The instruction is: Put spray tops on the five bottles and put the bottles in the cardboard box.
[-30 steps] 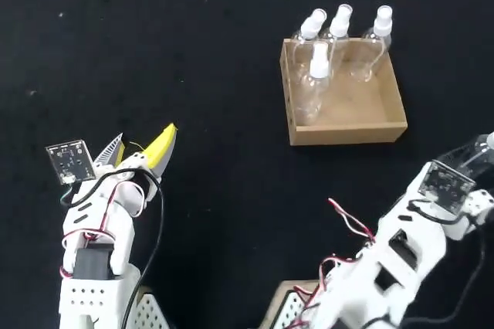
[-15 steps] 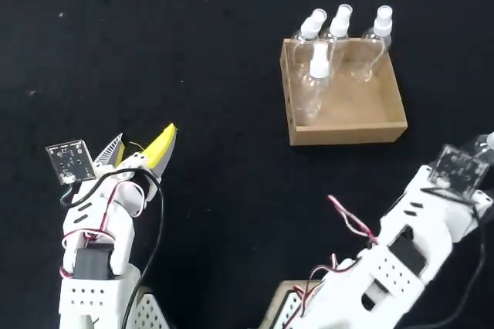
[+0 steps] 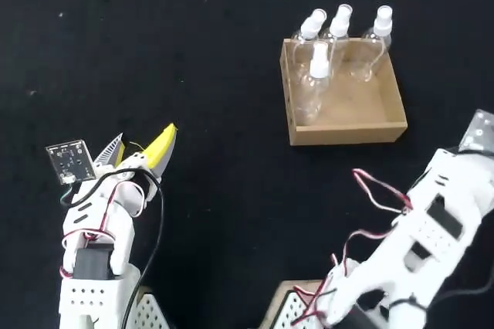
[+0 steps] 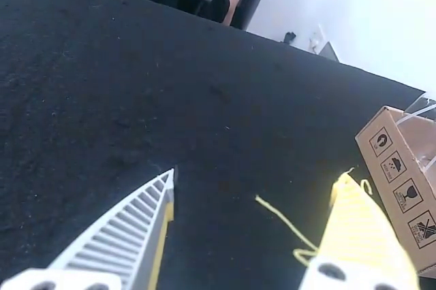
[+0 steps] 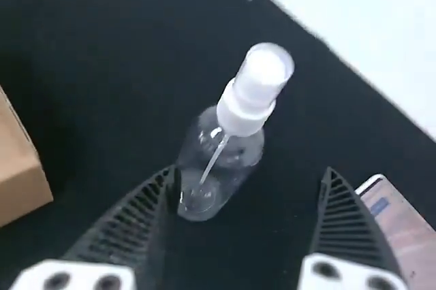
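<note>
From the high view, the cardboard box [image 3: 346, 133] sits on the black surface [image 3: 208, 66] toward the far right. Four bottles [image 3: 318, 66] stand inside it, each with a white spray top: three along the far wall and one nearer the middle. The same view places the left arm [image 3: 104, 221] at the near left, well apart from the box. Its left end effector [image 3: 143, 147] points toward the far side of the table with its white and yellow fingers spread and nothing between them. The right arm [image 3: 428, 228] runs up the near right side to the edge of the picture, beside the box's near right corner. The left wrist view adds the closer look: the fingers are apart over bare surface, a loose yellow thread [image 4: 283, 225] trails by the yellow finger, and a printed side of the box stands off to the side with clear bottle edges above its rim. The right wrist view supplies the fifth bottle [image 5: 228, 150]. It is clear, with its spray top [image 5: 257, 86] fitted, and appears to stand on the surface outside the box, near the surface's edge. The right end effector [image 5: 248, 184] is spread wide around it. The bottle's base is close against one dark finger and well clear of the other, and whether it touches the near one I cannot tell. A corner of the box shows just beside this scene.
</note>
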Motion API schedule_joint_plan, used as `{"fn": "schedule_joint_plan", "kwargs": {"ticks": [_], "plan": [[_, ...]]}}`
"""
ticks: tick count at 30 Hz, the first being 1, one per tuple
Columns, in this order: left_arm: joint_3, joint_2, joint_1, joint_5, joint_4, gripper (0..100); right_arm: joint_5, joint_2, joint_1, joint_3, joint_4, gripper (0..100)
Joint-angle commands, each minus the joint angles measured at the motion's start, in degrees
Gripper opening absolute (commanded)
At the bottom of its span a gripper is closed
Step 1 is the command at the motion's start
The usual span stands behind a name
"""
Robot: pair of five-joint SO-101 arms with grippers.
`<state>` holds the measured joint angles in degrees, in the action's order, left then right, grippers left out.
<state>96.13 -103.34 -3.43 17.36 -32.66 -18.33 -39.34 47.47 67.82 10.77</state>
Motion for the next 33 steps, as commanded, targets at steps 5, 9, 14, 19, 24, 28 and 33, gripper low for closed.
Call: {"fn": "schedule_joint_plan", "kwargs": {"ticks": [5,9,14,19,24,28,33], "plan": [[1.3,-0.4,-0.5,0.1,-0.2,34,-0.1,6.1,-1.5,-3.2,-12.3,27.6],[1.3,-0.4,-0.5,0.1,-0.2,34,-0.1,9.4,-1.5,-2.7,-16.8,28.9],[1.3,-0.4,-0.5,0.1,-0.2,34,-0.2,14.2,-1.5,-4.7,-17.1,35.1],[1.3,-0.4,-0.5,0.1,-0.2,34,-0.1,18.9,-1.5,-8.3,-17.1,35.1],[1.3,-0.4,-0.5,0.1,-0.2,34,-0.1,23.8,-1.7,-12.6,-17.1,35.1],[1.3,-0.4,-0.5,0.1,-0.2,34,-0.1,26.2,-2.7,-13.7,-17.2,35.1],[1.3,-0.4,-0.5,0.1,-0.2,34,-0.1,28.8,-3.7,-12.6,-22.8,35.0]]}}
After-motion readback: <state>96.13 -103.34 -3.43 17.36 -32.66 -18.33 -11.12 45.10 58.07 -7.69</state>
